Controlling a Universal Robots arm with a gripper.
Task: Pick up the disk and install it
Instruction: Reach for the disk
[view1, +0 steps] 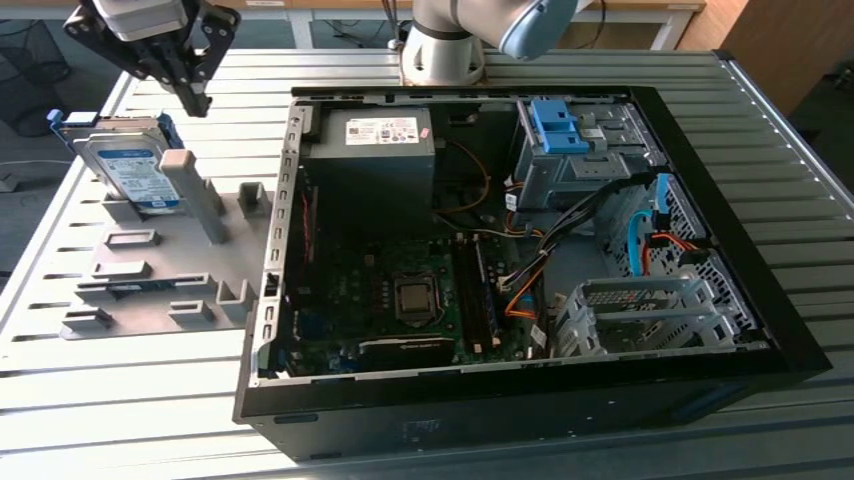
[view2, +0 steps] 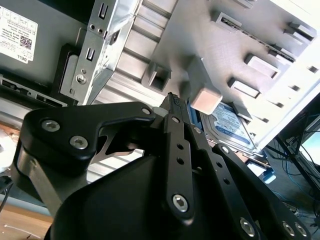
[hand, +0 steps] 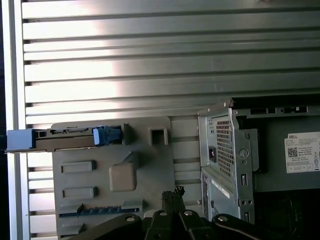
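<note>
Pincer (view1: 198, 102) is hovering upper left in the exterior view, jaws pressed together, empty. Disk (view1: 131, 168) is leaning in the grey rack (view1: 174, 255) just below. Judgement: jaws are needing opening and squaring to its faces.

A silver counter (view1: 134, 420) of ribbed metal slats spans the exterior view and glares under bright light in the first wrist view, with dark grey floor (view1: 20, 225) at the exterior view's left edge and a brown wooden cabinet (view1: 787, 40) at its upper right.
</note>
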